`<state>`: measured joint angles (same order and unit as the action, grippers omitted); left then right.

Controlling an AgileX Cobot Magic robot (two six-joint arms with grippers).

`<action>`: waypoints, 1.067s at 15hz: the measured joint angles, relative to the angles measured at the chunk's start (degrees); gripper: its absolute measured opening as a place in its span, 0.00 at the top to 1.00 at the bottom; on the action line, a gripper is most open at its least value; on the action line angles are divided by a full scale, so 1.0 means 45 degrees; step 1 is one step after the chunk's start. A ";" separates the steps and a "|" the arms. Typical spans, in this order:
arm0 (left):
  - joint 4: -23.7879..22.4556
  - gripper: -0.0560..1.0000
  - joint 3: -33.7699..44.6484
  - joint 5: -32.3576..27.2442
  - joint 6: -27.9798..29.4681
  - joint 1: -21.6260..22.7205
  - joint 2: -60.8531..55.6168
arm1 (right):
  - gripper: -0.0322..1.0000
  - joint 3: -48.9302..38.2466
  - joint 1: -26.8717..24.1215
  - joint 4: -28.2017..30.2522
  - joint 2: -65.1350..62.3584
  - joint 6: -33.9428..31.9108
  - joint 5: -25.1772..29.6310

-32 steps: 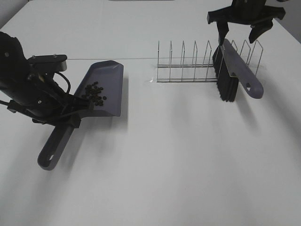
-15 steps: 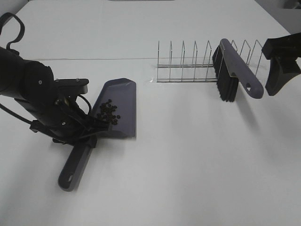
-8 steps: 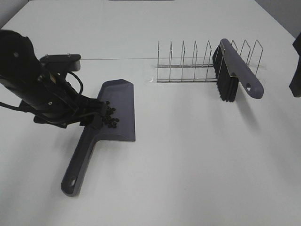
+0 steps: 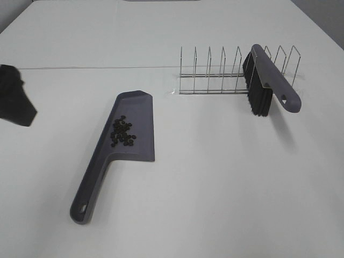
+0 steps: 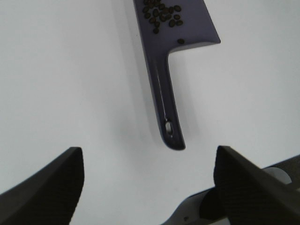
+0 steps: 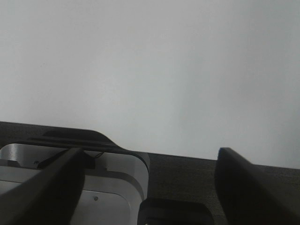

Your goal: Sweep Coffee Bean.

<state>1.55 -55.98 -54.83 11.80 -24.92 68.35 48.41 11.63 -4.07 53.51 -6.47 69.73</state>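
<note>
Left jaws (image 5: 147,187) have backed off, coffee bean (image 4: 122,132) well apart.

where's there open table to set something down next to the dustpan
Bare table lies right of the dustpan and in front of the wire rack. It is crowded only by the brush leaning on the rack.

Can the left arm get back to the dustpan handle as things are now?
Probably yes. The left gripper is open, and the dustpan lies flat with its handle pointing toward it across bare table; nothing sits between them.
</note>
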 joint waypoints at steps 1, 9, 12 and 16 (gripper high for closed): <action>-0.0255 0.25 0.0000 -0.1388 0.0000 0.0000 -0.1706 | 0.26 -0.0929 0.0000 0.0000 -0.1044 0.0204 0.0013; 0.0573 0.25 0.3641 -0.2839 -0.2215 0.0000 -0.7716 | 0.26 -0.3501 0.0000 0.0013 -0.5399 0.1235 -0.0127; 0.1579 0.25 0.5169 -0.2254 -0.3374 0.0000 -0.9498 | 0.26 -0.3743 0.0000 0.0025 -0.6926 0.1821 -0.0471; 0.2636 0.25 0.5959 -0.1311 -0.5500 0.0000 -1.0581 | 0.26 -0.4240 0.0000 0.0025 -0.8365 0.2190 -0.1732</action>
<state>13.41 -29.16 -60.73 -12.95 -24.92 20.74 29.34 11.63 -3.95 15.87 3.38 61.94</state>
